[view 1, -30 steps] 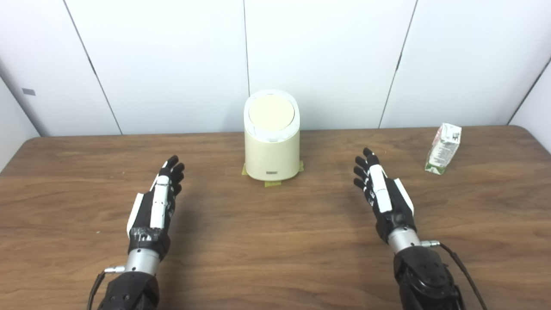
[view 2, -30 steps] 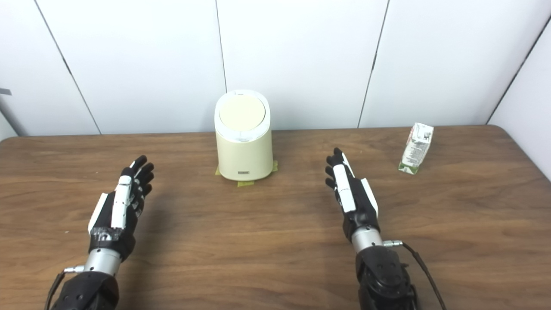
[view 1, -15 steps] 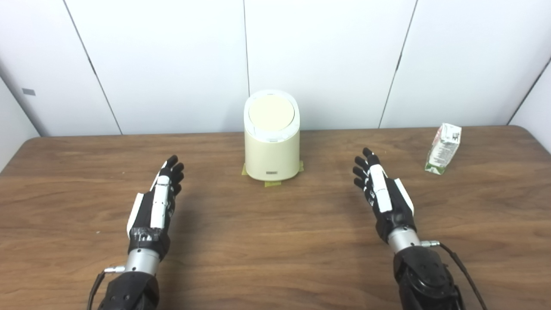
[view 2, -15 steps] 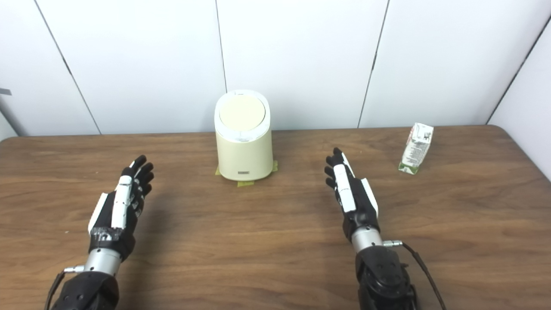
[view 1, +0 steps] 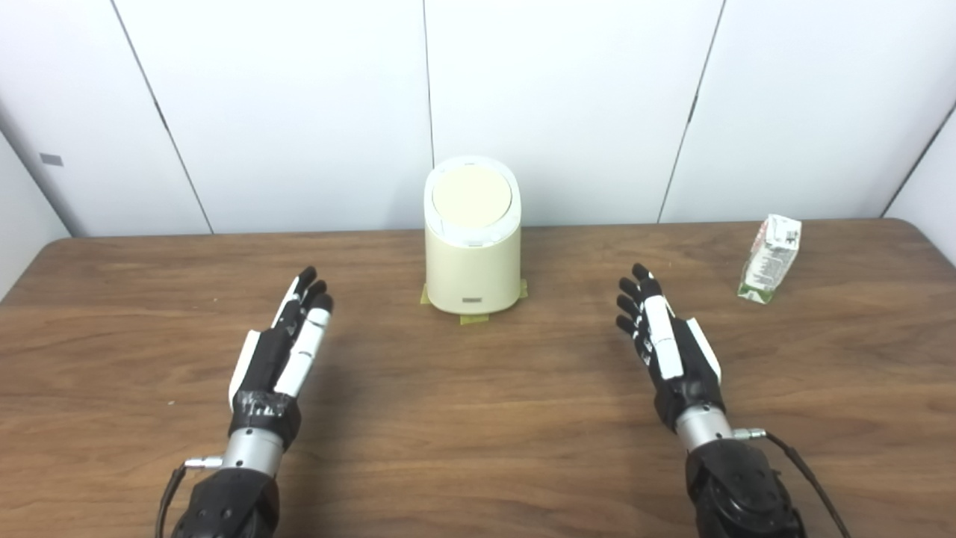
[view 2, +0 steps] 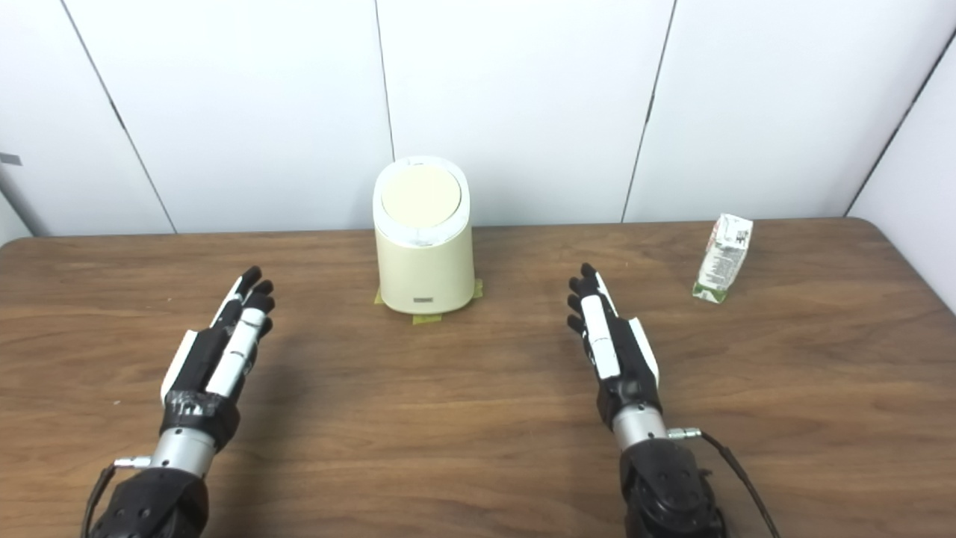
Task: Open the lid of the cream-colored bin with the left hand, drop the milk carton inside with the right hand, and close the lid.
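Wooden table (view 1: 478,418): bears everything listed.
Cream-colored bin (view 1: 472,258): upright at table's far centre, round lid (view 1: 471,197) down, yellow tape tabs (view 1: 473,319) under base.
My left hand (view 1: 284,351): over table, near-left of bin, fingers straight and apart, holding nothing.
My right hand (view 1: 667,345): near-right of bin, fingers extended, empty.
Milk carton (view 1: 769,258): far right, upright, well apart from my right hand.

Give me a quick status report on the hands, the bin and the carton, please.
Left hand and right hand open, fingers apart, holding nothing. Bin lid shut; milk carton on table, far right. Nothing between hands and targets.
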Controlling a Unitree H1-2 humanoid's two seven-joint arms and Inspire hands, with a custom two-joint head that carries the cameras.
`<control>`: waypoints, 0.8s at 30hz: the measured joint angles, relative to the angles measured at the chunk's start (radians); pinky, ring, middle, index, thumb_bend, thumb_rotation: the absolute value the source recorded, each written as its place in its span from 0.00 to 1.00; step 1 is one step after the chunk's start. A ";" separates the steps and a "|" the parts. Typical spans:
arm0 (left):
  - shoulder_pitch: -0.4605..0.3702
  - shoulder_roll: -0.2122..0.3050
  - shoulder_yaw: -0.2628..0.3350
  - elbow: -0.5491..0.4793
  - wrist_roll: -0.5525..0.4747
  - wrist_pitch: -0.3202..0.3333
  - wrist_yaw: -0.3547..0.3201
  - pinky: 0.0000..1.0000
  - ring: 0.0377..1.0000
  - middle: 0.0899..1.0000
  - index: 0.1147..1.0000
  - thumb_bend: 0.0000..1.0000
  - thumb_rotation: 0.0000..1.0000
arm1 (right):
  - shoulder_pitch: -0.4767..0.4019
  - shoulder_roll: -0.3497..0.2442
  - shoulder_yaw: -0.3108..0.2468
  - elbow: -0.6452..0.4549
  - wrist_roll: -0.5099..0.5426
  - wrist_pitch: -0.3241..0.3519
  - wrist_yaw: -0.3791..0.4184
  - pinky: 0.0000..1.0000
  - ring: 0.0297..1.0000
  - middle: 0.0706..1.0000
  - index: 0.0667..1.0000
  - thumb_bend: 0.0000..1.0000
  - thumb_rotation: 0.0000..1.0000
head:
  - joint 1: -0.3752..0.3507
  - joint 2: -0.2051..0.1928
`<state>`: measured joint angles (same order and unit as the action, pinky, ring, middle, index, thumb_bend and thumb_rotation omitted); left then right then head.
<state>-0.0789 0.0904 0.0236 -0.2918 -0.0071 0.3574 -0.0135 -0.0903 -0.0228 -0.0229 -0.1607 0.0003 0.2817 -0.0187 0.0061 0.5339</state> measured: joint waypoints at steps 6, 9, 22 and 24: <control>-0.100 0.025 -0.049 -0.009 0.094 0.068 0.003 0.92 0.94 0.95 0.98 0.65 0.49 | 0.009 -0.027 -0.001 0.029 0.009 -0.040 0.019 0.92 0.95 0.95 0.99 0.57 1.00 | 0.021 -0.034; -0.181 0.028 -0.055 0.025 0.127 0.092 0.004 0.97 0.95 0.95 0.97 0.67 0.46 | 0.012 -0.028 0.001 0.046 0.005 -0.054 0.019 0.91 0.94 0.94 0.99 0.56 1.00 | 0.025 -0.054; -0.370 0.081 -0.096 0.255 0.160 0.092 -0.039 0.93 0.97 0.99 1.00 0.74 0.32 | 0.013 -0.036 0.010 0.090 -0.031 -0.130 0.017 0.88 0.93 0.95 0.99 0.55 1.00 | 0.023 -0.115; -0.406 0.090 -0.103 0.290 0.170 0.092 -0.040 0.91 0.97 0.99 1.00 0.77 0.30 | 0.013 -0.037 0.010 0.101 -0.031 -0.145 0.017 0.90 0.93 0.95 1.00 0.55 1.00 | 0.023 -0.118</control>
<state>-0.4851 0.1807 -0.0789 -0.0022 0.1627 0.4496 -0.0539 -0.0776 -0.0595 -0.0127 -0.0593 -0.0305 0.1368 -0.0018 0.0291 0.4157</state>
